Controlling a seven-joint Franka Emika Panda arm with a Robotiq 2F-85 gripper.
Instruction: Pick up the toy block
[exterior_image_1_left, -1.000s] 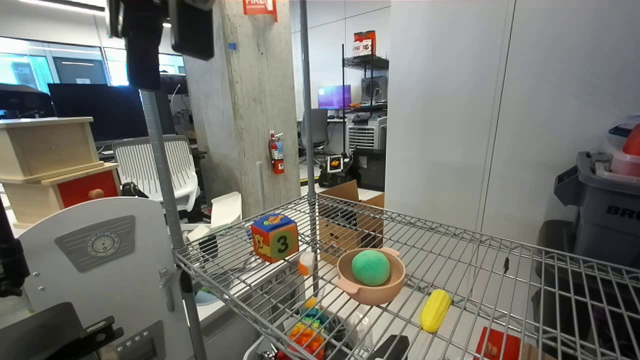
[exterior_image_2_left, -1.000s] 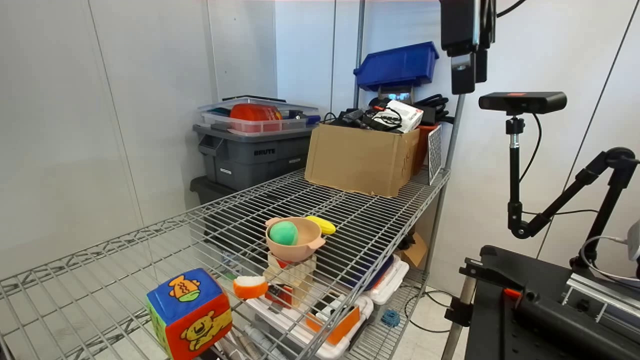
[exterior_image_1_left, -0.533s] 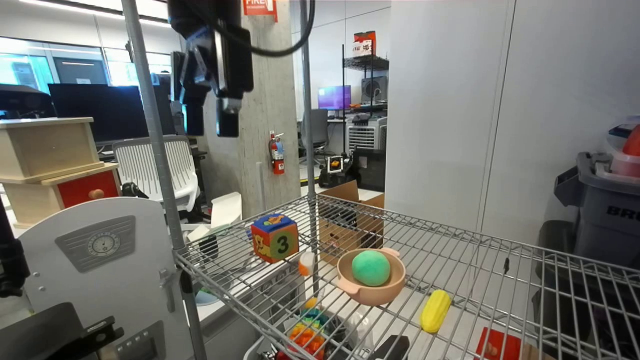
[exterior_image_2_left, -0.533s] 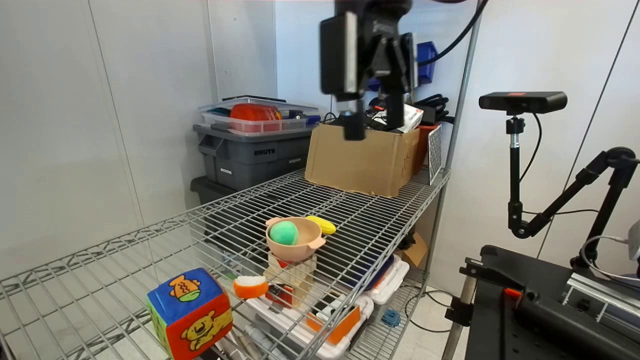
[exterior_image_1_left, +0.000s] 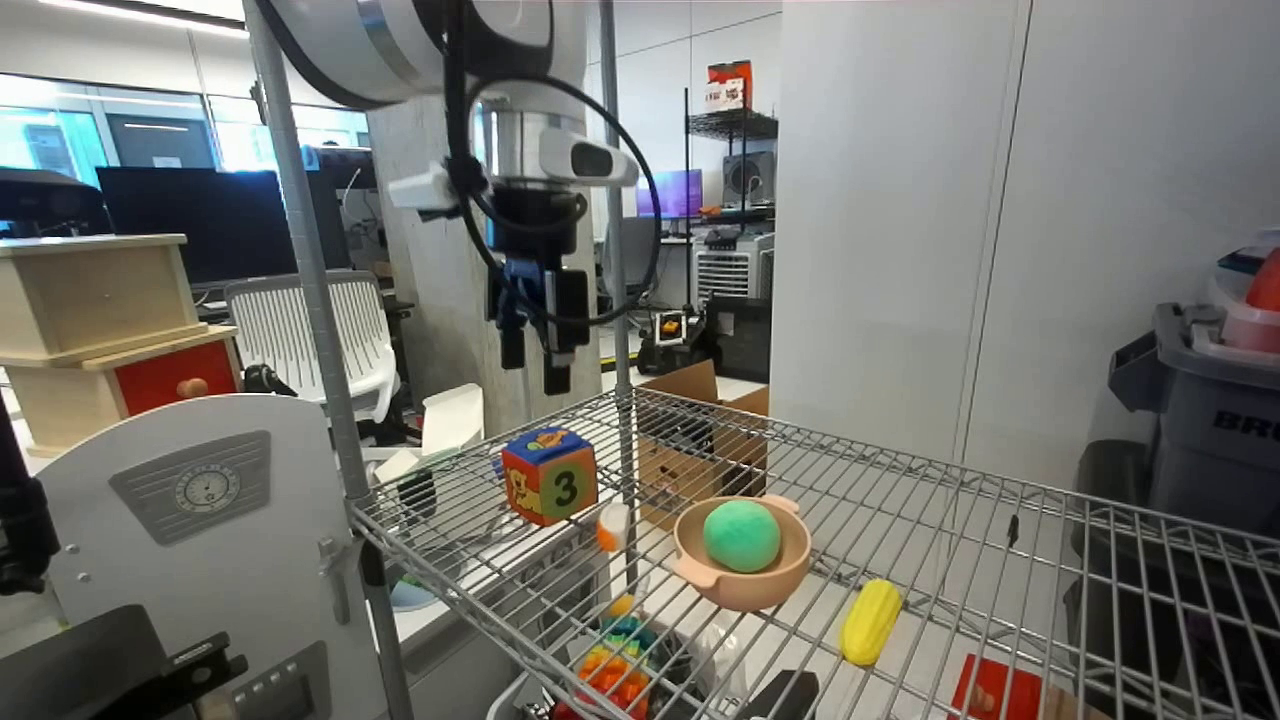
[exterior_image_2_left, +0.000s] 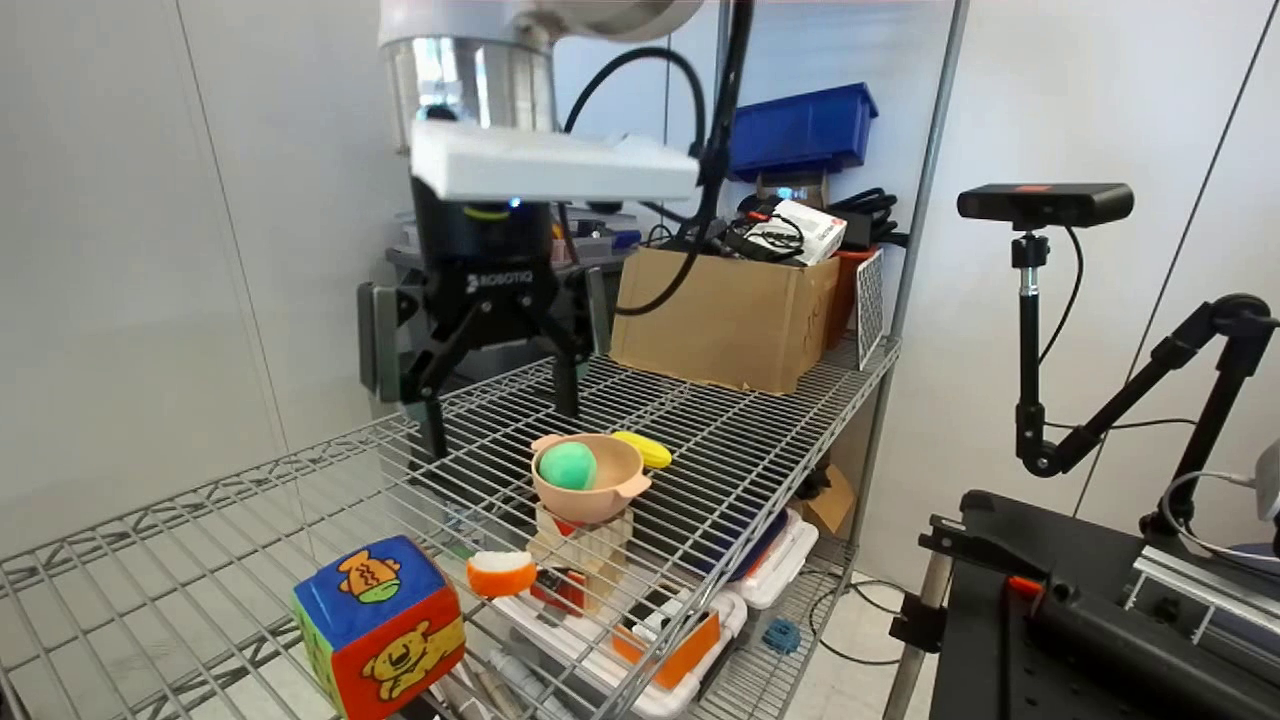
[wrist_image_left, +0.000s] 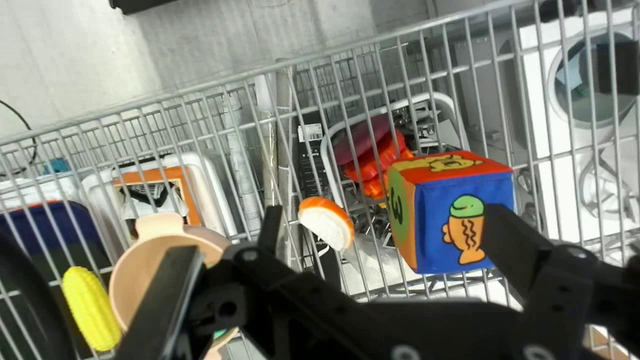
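The toy block (exterior_image_1_left: 549, 476), a soft cube with blue, red, orange and green faces, rests on the wire shelf near one end. It shows in an exterior view (exterior_image_2_left: 380, 628) close to the camera and in the wrist view (wrist_image_left: 430, 220). My gripper (exterior_image_1_left: 535, 366) hangs fingers-down above the shelf, higher than the block; it also shows in an exterior view (exterior_image_2_left: 500, 425). In the wrist view the fingers (wrist_image_left: 384, 220) are spread apart with nothing between them. There the right finger covers part of the block's blue face, and the block lies right of the middle of the gap.
A pink bowl (exterior_image_1_left: 745, 592) with a green ball (exterior_image_1_left: 742, 536), an orange-white toy (exterior_image_2_left: 502, 578) and a yellow oblong toy (exterior_image_1_left: 870, 622) share the shelf (exterior_image_2_left: 300, 463). Metal posts (exterior_image_1_left: 320, 300) stand at the shelf's corners. A cardboard box (exterior_image_2_left: 710, 320) sits at the far end.
The arm has come into the scene from above and moved down over the shelf, toward the block's end. The gripper stays open. The block and other objects have not moved.
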